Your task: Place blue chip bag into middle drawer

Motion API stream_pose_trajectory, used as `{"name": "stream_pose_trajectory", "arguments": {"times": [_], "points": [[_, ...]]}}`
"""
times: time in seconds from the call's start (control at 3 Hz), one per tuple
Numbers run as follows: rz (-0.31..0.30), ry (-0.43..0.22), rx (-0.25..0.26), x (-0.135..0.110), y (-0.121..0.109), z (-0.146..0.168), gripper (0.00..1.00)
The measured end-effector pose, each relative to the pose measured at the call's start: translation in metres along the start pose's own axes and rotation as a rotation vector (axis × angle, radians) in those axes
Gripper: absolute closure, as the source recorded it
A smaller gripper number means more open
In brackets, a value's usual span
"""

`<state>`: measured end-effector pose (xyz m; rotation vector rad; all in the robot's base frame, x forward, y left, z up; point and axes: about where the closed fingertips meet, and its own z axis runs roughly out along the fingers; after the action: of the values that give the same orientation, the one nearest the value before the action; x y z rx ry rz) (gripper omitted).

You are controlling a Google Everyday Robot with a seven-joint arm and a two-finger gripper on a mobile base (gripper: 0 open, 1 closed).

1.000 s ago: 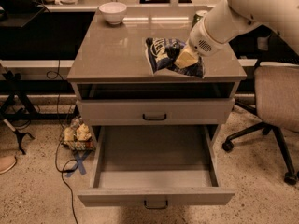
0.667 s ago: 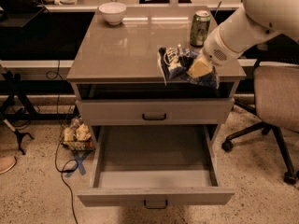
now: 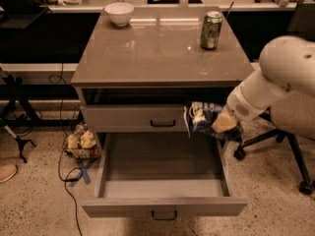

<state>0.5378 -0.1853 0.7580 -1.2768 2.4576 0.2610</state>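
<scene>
My gripper [image 3: 222,124] was positioned at the right side of the cabinet [image 3: 157,53], below the level of its top and above the right rear part of the open drawer. The jaws were closed on one item, the blue chip bag [image 3: 201,117], pinching its crumpled foil at the right edge, with the bag extending to the left of the fingers. The bag was off the cabinet top and hung in the air in front of the right end of the upper drawer front [image 3: 133,118]; it touched no surface that I could make out. Two handled drawer fronts were in view, each with one black bar handle. The upper one was shut. The lower one, the middle drawer [image 3: 157,159], was pulled out fully toward the camera, its grey floor exposed, and its front panel carried the second handle [image 3: 164,214]. Two items stood on the cabinet top: one green soda can [image 3: 211,30] near the right rear corner, upright, and one white bowl [image 3: 119,13] near the left rear corner, well apart from the can. One office chair [image 3: 290,119] stood to the right of the cabinet, partly behind my arm. One cluttered bundle [image 3: 81,141] lay on the floor at the cabinet's left, beside one dark cable [image 3: 63,156].
</scene>
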Motion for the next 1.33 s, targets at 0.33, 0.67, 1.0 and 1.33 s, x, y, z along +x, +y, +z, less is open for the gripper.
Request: {"name": "stream_pose_trajectory", "arguments": {"times": [0.33, 0.67, 1.0, 1.33], "points": [[0.003, 0.022, -0.022, 0.009, 0.008, 0.011, 1.0], [0.01, 0.021, -0.032, 0.011, 0.009, 0.012, 1.0], [0.047, 0.013, -0.033, 0.027, 0.004, 0.035, 1.0], [0.065, -0.013, -0.046, 0.05, 0.002, 0.082, 1.0]]}}
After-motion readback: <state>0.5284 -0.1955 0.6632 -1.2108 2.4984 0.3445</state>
